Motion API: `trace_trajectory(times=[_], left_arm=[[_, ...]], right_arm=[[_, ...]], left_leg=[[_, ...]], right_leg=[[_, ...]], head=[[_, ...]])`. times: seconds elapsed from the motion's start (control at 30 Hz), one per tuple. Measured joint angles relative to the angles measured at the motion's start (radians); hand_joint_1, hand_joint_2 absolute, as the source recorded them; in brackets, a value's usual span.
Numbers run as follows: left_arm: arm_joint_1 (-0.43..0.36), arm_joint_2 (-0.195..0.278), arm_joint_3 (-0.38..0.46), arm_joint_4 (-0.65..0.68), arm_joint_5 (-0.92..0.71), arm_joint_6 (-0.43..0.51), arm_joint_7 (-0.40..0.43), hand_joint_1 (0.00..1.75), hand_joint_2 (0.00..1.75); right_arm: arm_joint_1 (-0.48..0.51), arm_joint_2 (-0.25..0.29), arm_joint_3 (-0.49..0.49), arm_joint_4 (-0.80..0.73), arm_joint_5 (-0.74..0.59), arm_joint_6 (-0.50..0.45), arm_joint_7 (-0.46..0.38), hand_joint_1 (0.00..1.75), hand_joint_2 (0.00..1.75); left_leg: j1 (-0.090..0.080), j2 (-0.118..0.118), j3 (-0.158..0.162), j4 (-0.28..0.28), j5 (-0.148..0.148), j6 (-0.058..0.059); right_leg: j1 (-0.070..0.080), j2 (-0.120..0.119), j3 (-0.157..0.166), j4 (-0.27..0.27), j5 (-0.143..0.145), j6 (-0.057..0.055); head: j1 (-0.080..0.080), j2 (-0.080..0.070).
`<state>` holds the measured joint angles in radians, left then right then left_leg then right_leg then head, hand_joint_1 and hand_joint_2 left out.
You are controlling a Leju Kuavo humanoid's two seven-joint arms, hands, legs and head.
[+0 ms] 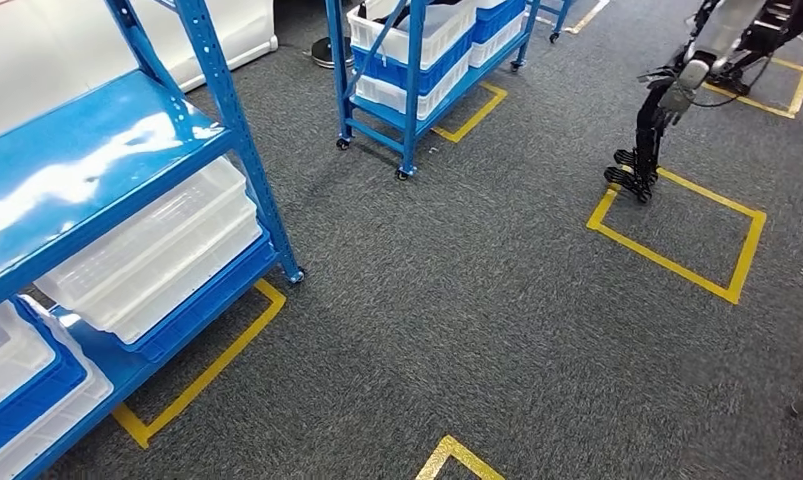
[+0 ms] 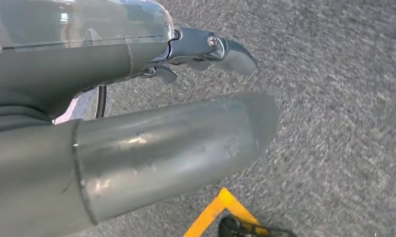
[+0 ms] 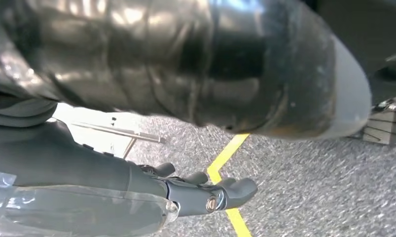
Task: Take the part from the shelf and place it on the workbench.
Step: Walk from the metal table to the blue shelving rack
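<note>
On grey carpet (image 1: 457, 330) marked with yellow tape squares (image 1: 677, 235), I stand beside a blue shelf (image 1: 97, 160) whose near end is cut off by the frame's left edge. White trays (image 1: 162, 250) and blue trays (image 1: 27, 395) sit stacked on its lower levels; what lies inside them is hidden, so I cannot tell where the part is. A second shelf (image 1: 417, 60) with more trays stands farther back, its top cropped. Another robot's legs (image 1: 647, 140) rise by a taped square at upper right. My left hand (image 2: 205, 49) hangs over the carpet, thumb and fingers apart, holding nothing. My right hand (image 3: 205, 190) also hangs with fingers loosely apart and empty, partly masked by a dark, blurred body part close to the lens.
</note>
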<state>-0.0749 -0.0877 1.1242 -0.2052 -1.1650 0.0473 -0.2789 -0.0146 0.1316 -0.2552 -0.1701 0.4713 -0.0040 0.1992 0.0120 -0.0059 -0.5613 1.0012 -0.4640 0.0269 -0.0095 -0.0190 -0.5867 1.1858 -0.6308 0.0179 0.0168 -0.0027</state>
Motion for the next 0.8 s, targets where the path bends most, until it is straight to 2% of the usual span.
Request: trace_trajectory(times=[0.03, 0.07, 0.1, 0.13, 0.17, 0.23, 0.27, 0.3, 0.33, 0.37, 0.4, 0.43, 0.5, 0.53, 0.57, 0.6, 0.63, 0.67, 0.7, 0.77, 0.8], left_arm=[[-0.001, 0.000, 0.000, 0.000, 0.000, 0.000, 0.000, 0.00, 0.00], [-0.001, 0.000, 0.000, 0.000, 0.000, 0.000, 0.000, 0.00, 0.00], [-0.001, 0.001, 0.000, 0.000, 0.000, 0.000, 0.000, 0.00, 0.00], [0.000, 0.001, 0.000, 0.000, 0.000, 0.000, 0.000, 0.00, 0.00], [0.000, 0.001, 0.000, 0.000, 0.000, 0.000, 0.000, 0.00, 0.00], [-0.001, 0.000, 0.000, 0.000, -0.001, -0.001, 0.001, 0.00, 0.00], [-0.002, 0.000, 0.000, 0.000, -0.002, -0.002, 0.002, 0.00, 0.00], [-0.001, 0.000, 0.000, 0.000, -0.002, -0.002, 0.005, 0.00, 0.00], [0.001, 0.000, 0.000, 0.000, -0.003, -0.002, 0.008, 0.00, 0.00], [0.004, 0.000, 0.000, 0.000, -0.003, -0.002, 0.010, 0.00, 0.00], [0.007, 0.000, 0.000, 0.000, -0.004, -0.002, 0.012, 0.00, 0.00], [0.008, -0.001, 0.000, 0.000, -0.004, -0.002, 0.014, 0.00, 0.00], [0.005, 0.000, 0.000, 0.000, -0.006, -0.002, 0.018, 0.00, 0.00], [0.003, 0.000, 0.000, 0.000, -0.007, -0.002, 0.021, 0.00, 0.00], [0.002, 0.000, 0.000, 0.000, -0.009, -0.002, 0.025, 0.00, 0.00], [0.004, 0.000, 0.000, 0.000, -0.010, -0.002, 0.028, 0.00, 0.00], [0.007, 0.000, 0.001, 0.000, -0.012, -0.002, 0.032, 0.00, 0.00], [0.009, 0.000, 0.001, 0.000, -0.013, -0.002, 0.036, 0.00, 0.00], [0.011, 0.000, 0.001, 0.000, -0.015, -0.002, 0.039, 0.00, 0.00], [0.009, 0.000, 0.001, 0.000, -0.018, -0.002, 0.042, 0.00, 0.00], [0.009, 0.000, 0.001, 0.000, -0.018, -0.002, 0.043, 0.00, 0.00]], right_arm=[[0.001, 0.000, 0.000, 0.000, 0.001, 0.000, 0.000, 0.00, 0.00], [0.002, 0.000, 0.000, 0.000, 0.001, 0.000, 0.000, 0.00, 0.00], [0.003, 0.000, 0.000, 0.000, 0.002, 0.000, 0.000, 0.00, 0.00], [0.004, 0.000, 0.000, 0.000, 0.003, 0.001, 0.000, 0.00, 0.00], [0.004, 0.000, 0.000, 0.000, 0.004, 0.001, 0.001, 0.00, 0.00], [0.005, -0.001, 0.000, 0.000, 0.008, 0.000, 0.002, 0.00, 0.00], [0.005, -0.001, 0.000, 0.000, 0.010, 0.000, 0.004, 0.00, 0.00], [0.004, -0.001, 0.000, 0.000, 0.012, 0.000, 0.006, 0.00, 0.00], [0.003, -0.001, 0.000, 0.000, 0.014, 0.000, 0.008, 0.00, 0.00], [0.001, -0.001, 0.000, 0.000, 0.014, 0.001, 0.009, 0.00, 0.00], [0.001, 0.000, -0.001, 0.000, 0.014, 0.001, 0.012, 0.00, 0.00], [0.002, 0.000, -0.001, 0.000, 0.015, 0.001, 0.014, 0.00, 0.00], [0.005, 0.000, -0.001, 0.000, 0.016, 0.002, 0.019, 0.00, 0.00], [0.007, 0.000, -0.002, 0.000, 0.016, 0.003, 0.022, 0.00, 0.00], [0.008, 0.000, -0.003, 0.000, 0.017, 0.004, 0.026, 0.00, 0.00], [0.009, 0.000, -0.004, 0.000, 0.018, 0.004, 0.030, 0.00, 0.00], [0.008, 0.000, -0.004, 0.000, 0.018, 0.005, 0.034, 0.00, 0.00], [0.008, 0.000, -0.005, 0.000, 0.019, 0.005, 0.038, 0.00, 0.00], [0.009, 0.000, -0.006, 0.000, 0.019, 0.005, 0.042, 0.00, 0.00], [0.010, 0.000, -0.008, 0.000, 0.021, 0.005, 0.047, 0.00, 0.00], [0.009, 0.000, -0.010, 0.000, 0.022, 0.005, 0.048, 0.00, 0.00]], left_leg=[[-0.001, -0.011, -0.001, 0.001, 0.000, 0.002], [-0.003, -0.023, 0.000, 0.001, 0.000, 0.003], [-0.004, -0.037, 0.000, 0.002, 0.000, 0.003], [-0.004, -0.050, 0.001, 0.003, 0.000, 0.002], [-0.004, -0.064, 0.002, 0.004, 0.000, 0.002], [-0.005, -0.089, -0.001, 0.007, 0.000, -0.003], [-0.004, -0.099, -0.004, 0.008, 0.001, -0.008], [-0.003, -0.110, -0.007, 0.008, 0.002, -0.014], [-0.002, -0.122, -0.011, 0.007, 0.005, -0.021], [0.000, -0.123, -0.013, 0.007, 0.005, -0.027], [-0.002, -0.105, -0.016, 0.011, 0.002, -0.032], [-0.003, -0.077, -0.025, 0.030, -0.013, -0.036], [-0.003, -0.018, -0.068, 0.125, -0.069, -0.042], [-0.001, -0.008, -0.099, 0.191, -0.100, -0.045], [0.002, -0.005, -0.123, 0.242, -0.117, -0.049], [0.004, -0.001, -0.131, 0.262, -0.116, -0.053], [0.007, 0.004, -0.120, 0.244, -0.097, -0.056], [0.009, 0.014, -0.090, 0.191, -0.066, -0.058], [0.010, 0.036, -0.054, 0.124, -0.038, -0.059], [0.006, 0.067, -0.003, 0.027, -0.009, -0.051], [0.002, 0.073, 0.003, 0.012, -0.009, -0.044]], right_leg=[[0.000, 0.009, -0.033, 0.064, -0.023, 0.000], [0.000, 0.012, -0.055, 0.104, -0.029, -0.001], [0.000, 0.015, -0.062, 0.107, -0.013, -0.003], [0.000, 0.019, -0.050, 0.072, 0.020, -0.006], [0.000, 0.032, -0.024, 0.009, 0.062, -0.010], [0.000, 0.078, 0.025, -0.111, 0.116, -0.020], [0.000, 0.094, 0.038, -0.144, 0.124, -0.023], [0.002, 0.099, 0.041, -0.155, 0.122, -0.024], [0.002, 0.089, 0.043, -0.160, 0.123, -0.026], [0.000, 0.078, 0.045, -0.165, 0.126, -0.030], [-0.001, 0.066, 0.048, -0.172, 0.129, -0.034], [-0.003, 0.053, 0.052, -0.179, 0.132, -0.039], [-0.001, 0.023, 0.056, -0.185, 0.133, -0.046], [0.000, 0.007, 0.055, -0.185, 0.132, -0.049], [0.000, -0.010, 0.056, -0.184, 0.131, -0.050], [0.000, -0.024, 0.056, -0.184, 0.129, -0.050], [0.000, -0.037, 0.057, -0.183, 0.128, -0.048], [-0.001, -0.049, 0.059, -0.182, 0.125, -0.045], [-0.001, -0.059, 0.061, -0.179, 0.121, -0.041], [0.003, -0.079, 0.063, -0.172, 0.114, -0.029], [0.007, -0.087, 0.065, -0.170, 0.111, -0.025]], head=[[0.000, 0.000], [0.000, 0.000], [0.000, 0.000], [0.000, 0.000], [0.000, 0.000], [0.000, 0.000], [0.000, 0.000], [0.000, 0.000], [0.000, 0.000], [0.000, 0.000], [0.000, 0.000], [-0.001, 0.000], [-0.001, 0.000], [-0.002, 0.000], [-0.002, 0.000], [-0.002, 0.000], [-0.002, 0.000], [-0.002, 0.000], [-0.002, 0.000], [-0.001, 0.000], [0.000, 0.000]])
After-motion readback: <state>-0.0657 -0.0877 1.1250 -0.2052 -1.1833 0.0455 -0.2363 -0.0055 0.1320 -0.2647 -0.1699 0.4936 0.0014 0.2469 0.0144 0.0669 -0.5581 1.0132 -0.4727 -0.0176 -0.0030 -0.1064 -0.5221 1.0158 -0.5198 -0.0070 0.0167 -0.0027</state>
